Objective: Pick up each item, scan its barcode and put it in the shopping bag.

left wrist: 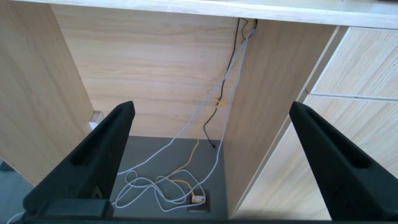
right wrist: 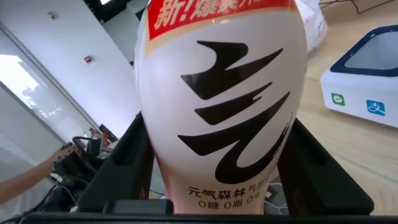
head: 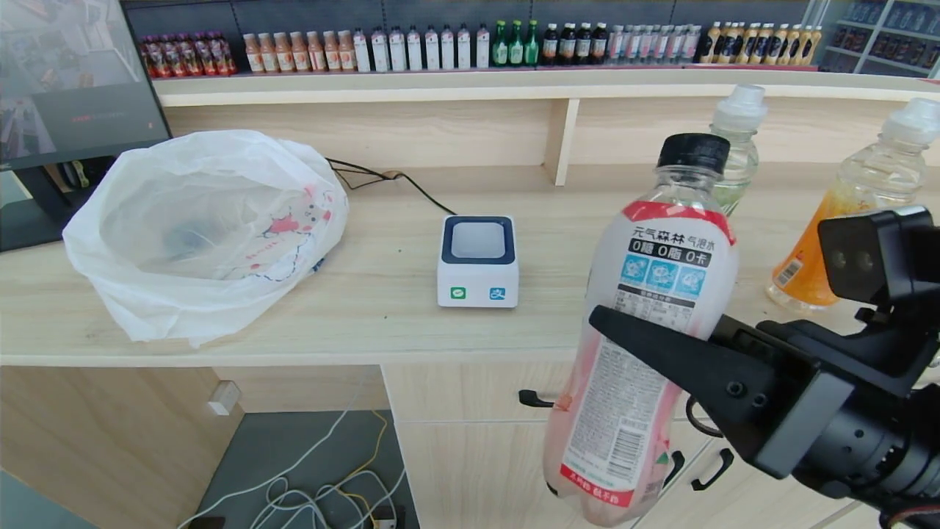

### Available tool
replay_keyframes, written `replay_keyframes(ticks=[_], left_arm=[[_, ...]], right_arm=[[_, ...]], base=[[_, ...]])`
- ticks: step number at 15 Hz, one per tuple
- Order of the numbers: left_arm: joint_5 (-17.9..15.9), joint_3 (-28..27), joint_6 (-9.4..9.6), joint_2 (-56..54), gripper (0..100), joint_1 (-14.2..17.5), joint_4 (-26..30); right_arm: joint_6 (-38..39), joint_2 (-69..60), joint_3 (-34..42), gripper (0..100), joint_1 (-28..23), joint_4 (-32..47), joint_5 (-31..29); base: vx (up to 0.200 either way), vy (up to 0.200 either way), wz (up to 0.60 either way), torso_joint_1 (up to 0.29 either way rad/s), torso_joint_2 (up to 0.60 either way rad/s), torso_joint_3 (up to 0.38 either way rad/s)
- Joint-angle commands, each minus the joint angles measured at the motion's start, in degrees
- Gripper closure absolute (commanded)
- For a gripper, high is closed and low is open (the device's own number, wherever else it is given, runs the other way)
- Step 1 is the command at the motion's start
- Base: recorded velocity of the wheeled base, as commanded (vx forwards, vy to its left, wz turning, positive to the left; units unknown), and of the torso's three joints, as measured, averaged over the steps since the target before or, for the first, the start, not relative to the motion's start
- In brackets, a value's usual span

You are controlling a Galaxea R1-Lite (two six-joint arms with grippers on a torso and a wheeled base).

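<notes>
Bright, even shop light.
I see soft glare on the bag (head: 205, 220) at nine o'clock; the shelf (head: 367, 84) bows slightly at twelve.

The right arm (head: 844, 426) is showing a black boxy block with small round screws and a round ribbed wrist. A black camera box (head: 874, 253) with two lenses is sitting on it. The left jaws are looking like two long black wedges.

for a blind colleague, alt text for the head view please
The right gripper holds a black-capped, pink-labelled bottle tilted in front of a wooden counter. On the counter stand a white scanner and, to its left, an open white shopping bag.
</notes>
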Motion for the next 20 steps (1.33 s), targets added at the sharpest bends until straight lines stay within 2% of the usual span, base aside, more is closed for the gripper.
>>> replay_keyframes(ticks=[1, 4, 6, 9, 20], left_arm=[[0.0, 0.0, -0.01, 0.0, 0, 0.0, 0.0], [0.0, 0.0, -0.01, 0.0, 0, 0.0, 0.0], [0.0, 0.0, -0.01, 0.0, 0, 0.0, 0.0], [0.0, 0.0, -0.01, 0.0, 0, 0.0, 0.0], [0.0, 0.0, -0.01, 0.0, 0, 0.0, 0.0]], right_arm=[[4.8, 3.3, -5.9, 100, 0.9, -0.1, 0.0], [11.0, 6.0, -8.4, 100, 1.0, -0.2, 0.1], [15.7, 5.8, -9.6, 100, 1.2, -0.3, 2.2], [16.8, 6.3, -11.7, 100, 1.3, -0.2, 5.1], [16.7, 8.0, -13.9, 100, 2.7, -0.2, 5.2]], base=[[0.000, 0.000, 0.00, 0.000, 0.00, 0.000], [0.000, 0.000, 0.00, 0.000, 0.00, 0.000], [0.000, 0.000, 0.00, 0.000, 0.00, 0.000], [0.000, 0.000, 0.00, 0.000, 0.00, 0.000], [0.000, 0.000, 0.00, 0.000, 0.00, 0.000]])
